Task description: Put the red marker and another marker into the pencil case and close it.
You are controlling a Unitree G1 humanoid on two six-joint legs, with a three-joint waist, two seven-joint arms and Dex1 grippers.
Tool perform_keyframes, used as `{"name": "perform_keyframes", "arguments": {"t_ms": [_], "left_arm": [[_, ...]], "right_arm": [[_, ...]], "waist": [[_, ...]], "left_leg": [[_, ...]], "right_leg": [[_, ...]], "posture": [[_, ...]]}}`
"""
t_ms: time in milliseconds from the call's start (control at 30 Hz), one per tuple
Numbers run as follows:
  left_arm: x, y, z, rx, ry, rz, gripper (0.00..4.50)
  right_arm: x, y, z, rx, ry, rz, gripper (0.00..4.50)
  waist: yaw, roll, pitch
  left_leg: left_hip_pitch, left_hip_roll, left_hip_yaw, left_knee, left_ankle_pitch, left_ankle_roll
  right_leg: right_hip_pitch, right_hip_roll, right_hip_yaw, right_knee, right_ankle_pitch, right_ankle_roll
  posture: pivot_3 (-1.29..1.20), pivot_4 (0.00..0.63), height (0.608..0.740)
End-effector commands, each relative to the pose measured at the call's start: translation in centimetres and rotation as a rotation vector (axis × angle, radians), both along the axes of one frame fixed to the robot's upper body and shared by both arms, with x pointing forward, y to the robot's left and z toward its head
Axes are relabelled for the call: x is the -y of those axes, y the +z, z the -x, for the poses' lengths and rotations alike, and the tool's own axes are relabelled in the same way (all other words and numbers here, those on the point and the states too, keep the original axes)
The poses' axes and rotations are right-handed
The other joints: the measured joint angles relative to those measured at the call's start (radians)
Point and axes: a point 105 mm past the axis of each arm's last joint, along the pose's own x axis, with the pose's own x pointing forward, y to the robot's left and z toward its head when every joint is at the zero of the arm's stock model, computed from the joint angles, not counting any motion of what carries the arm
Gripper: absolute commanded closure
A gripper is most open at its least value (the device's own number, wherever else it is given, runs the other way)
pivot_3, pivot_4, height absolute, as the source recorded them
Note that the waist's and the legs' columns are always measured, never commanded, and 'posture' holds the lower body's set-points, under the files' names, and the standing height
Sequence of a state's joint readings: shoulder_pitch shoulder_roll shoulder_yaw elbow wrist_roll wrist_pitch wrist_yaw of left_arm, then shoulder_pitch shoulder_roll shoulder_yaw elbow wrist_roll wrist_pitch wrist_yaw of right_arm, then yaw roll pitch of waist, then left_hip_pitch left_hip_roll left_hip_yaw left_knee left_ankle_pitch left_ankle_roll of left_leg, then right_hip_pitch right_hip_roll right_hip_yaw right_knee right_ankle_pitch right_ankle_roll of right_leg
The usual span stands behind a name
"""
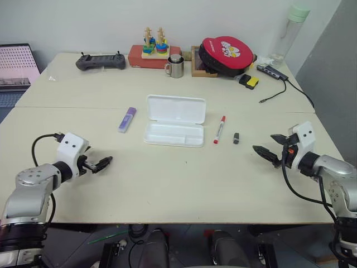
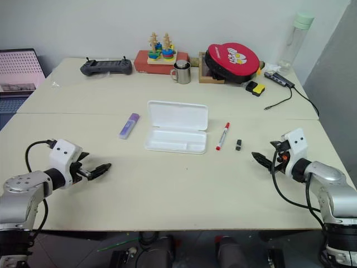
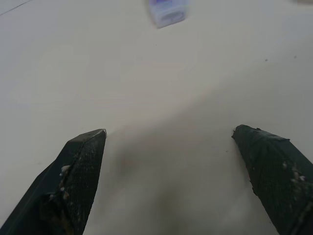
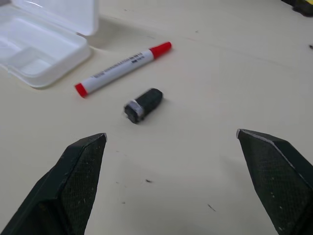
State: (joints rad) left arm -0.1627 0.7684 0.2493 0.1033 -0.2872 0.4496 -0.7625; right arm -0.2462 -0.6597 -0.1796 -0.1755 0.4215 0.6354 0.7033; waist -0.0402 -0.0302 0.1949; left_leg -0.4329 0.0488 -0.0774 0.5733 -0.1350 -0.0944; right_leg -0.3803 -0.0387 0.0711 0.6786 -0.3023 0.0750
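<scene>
The pencil case [image 1: 174, 135] lies open in the middle of the table, its lid [image 1: 175, 109] folded back and its tray empty. The red marker [image 1: 219, 129] rests on the table just right of it, and the red marker [image 4: 122, 68] also appears ahead of my right gripper. The lilac marker [image 1: 127, 119] lies left of the case. My left gripper [image 1: 103, 163] hovers open near the front left, well short of the lilac marker [image 3: 167, 11]. My right gripper [image 1: 265, 153] is open at the front right, pointing toward a small black piece [image 4: 143, 105].
Along the far edge stand a game controller [image 1: 101, 61], a red box with a stacking toy [image 1: 153, 53], a metal mug [image 1: 175, 66], a red round pad [image 1: 227, 54], a yellow-black block [image 1: 249, 81], a cable hub [image 1: 273, 71] and a bottle [image 1: 290, 30].
</scene>
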Motion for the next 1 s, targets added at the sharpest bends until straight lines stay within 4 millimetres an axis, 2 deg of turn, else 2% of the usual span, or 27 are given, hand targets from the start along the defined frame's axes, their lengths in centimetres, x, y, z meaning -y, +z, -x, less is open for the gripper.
{"name": "perform_keyframes", "arguments": {"t_ms": [33,100,200,267,333,533,633,800,1000], "left_arm": [[6.7,3.0,0.8,0.071,-0.289,0.189,0.0],[8.8,3.5,1.4,0.081,-0.364,0.268,0.0],[10.5,4.5,1.8,0.105,-0.422,0.344,0.0],[11.4,5.4,1.2,0.146,-0.43,0.389,0.0],[11.5,6.1,0.5,0.191,-0.406,0.405,0.0],[11.2,7.3,0.4,0.245,-0.381,0.426,0.0],[10.8,7.4,0.6,0.243,-0.37,0.403,0.0],[10.8,7.8,0.8,0.254,-0.362,0.41,0.0],[10.8,8.3,0.5,0.27,-0.353,0.423,0.0]], "right_arm": [[-6.5,2.8,0.4,0.026,0.268,-0.034,0.01],[-10.3,2.6,0.6,-0.006,0.424,0.0,0.01],[-13.2,2.4,-0.1,-0.005,0.51,0.059,0.01],[-16.2,2.2,-1.0,-0.013,0.582,0.11,0.01],[-18.3,1.7,-1.7,-0.022,0.631,0.16,0.01],[-19.4,-0.4,-4.3,-0.052,0.612,0.25,0.01],[-19.1,-1.2,-4.9,-0.085,0.611,0.276,0.51],[-18.4,-1.9,-5.4,-0.096,0.608,0.307,1.63],[-18.5,-2.5,-5.3,-0.1,0.631,0.332,3.22]], "waist": [[-0.003,0.0,0.0],[-0.013,0.0,0.0],[-0.017,0.0,0.0],[-0.017,0.0,0.0],[-0.017,-0.001,0.0],[-0.007,-0.001,0.0],[-0.009,-0.001,0.0],[-0.011,-0.001,0.0],[-0.011,-0.001,0.0]], "left_leg": [[0.0,0.0,0.0,0.0,0.0,0.0],[0.0,0.001,0.0,0.0,0.0,0.0],[0.0,0.001,-0.001,0.0,0.0,0.0],[0.0,0.001,-0.001,0.0,0.0,0.0],[0.0,0.001,-0.001,0.001,0.0,0.0],[-0.001,0.0,-0.002,0.0,0.0,0.0],[-0.001,0.0,-0.002,0.0,0.0,0.0],[-0.001,0.0,-0.002,0.0,0.0,0.0],[-0.001,0.0,-0.002,0.0,0.0,0.0]], "right_leg": [[0.0,0.0,0.0,0.0,0.0,0.0],[0.0,0.001,0.0,0.001,0.001,-0.001],[0.0,0.001,-0.001,0.001,0.001,0.0],[-0.001,0.001,-0.001,0.001,0.001,0.0],[-0.001,0.001,-0.001,0.001,0.002,0.0],[0.0,0.001,-0.002,0.0,0.003,-0.002],[-0.001,0.001,-0.002,0.001,0.003,-0.002],[-0.001,0.001,-0.002,0.001,0.003,-0.002],[-0.001,0.001,-0.002,0.001,0.003,-0.002]], "posture": [[0.0,0.15,0.74],[0.0,0.15,0.74],[0.0,0.15,0.74],[0.0,0.15,0.74],[0.0,0.15,0.74],[0.0,0.15,0.74],[0.0,0.15,0.74],[0.0,0.15,0.74],[0.0,0.15,0.74]]}}
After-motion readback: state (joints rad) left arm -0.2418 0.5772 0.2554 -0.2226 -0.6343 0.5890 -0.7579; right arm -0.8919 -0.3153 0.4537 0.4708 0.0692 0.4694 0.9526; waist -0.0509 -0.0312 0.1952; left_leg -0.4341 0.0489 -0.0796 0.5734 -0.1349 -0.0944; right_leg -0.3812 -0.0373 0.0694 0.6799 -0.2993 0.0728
